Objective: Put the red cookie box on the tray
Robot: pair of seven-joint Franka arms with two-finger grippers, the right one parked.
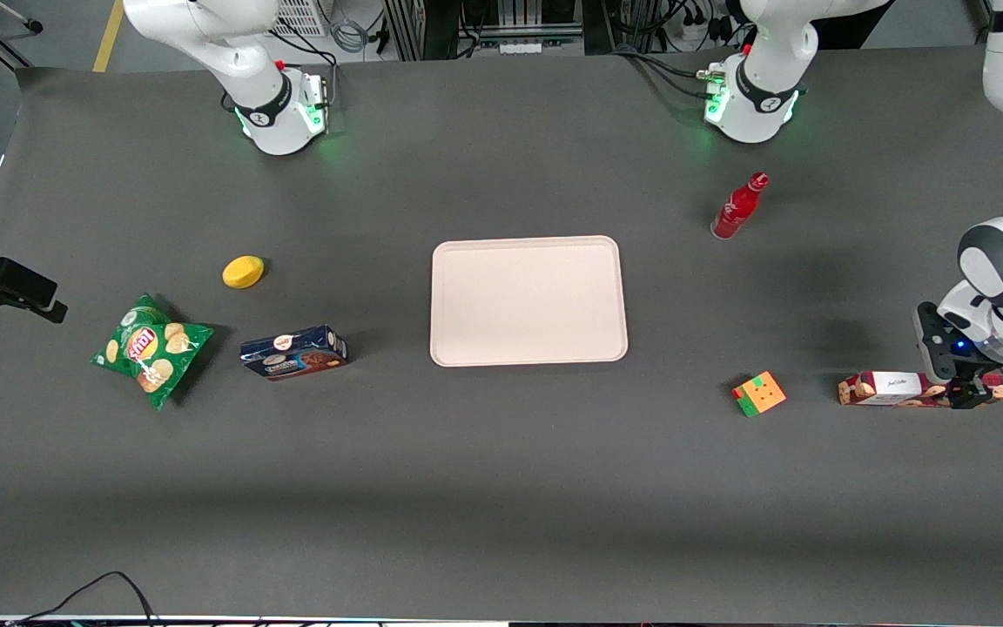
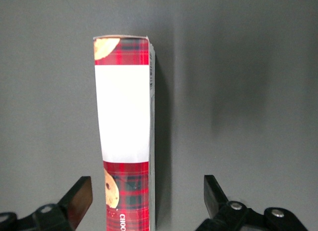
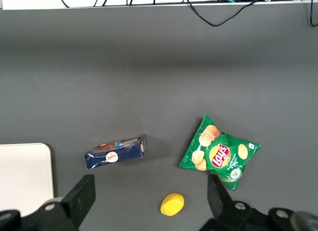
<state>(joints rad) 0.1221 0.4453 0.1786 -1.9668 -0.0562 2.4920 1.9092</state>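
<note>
Carefully, I am lowering the spread hand (image 2: 148, 201) astride the red cookie box (image 2: 126, 131), which needs centring between its fingers before pinching.

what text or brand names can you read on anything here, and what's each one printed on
"Lay's": logo on the green chip bag, nearer the front camera than the yellow object.
"CHOC": partial letters on the red cookie box, cut off at the frame edge between the open gripper fingers.
Script on the red cookie box's white panel: too small to read.
Dark blue cookie box label: too blurred.
Red bottle lettering: unreadable.
</note>
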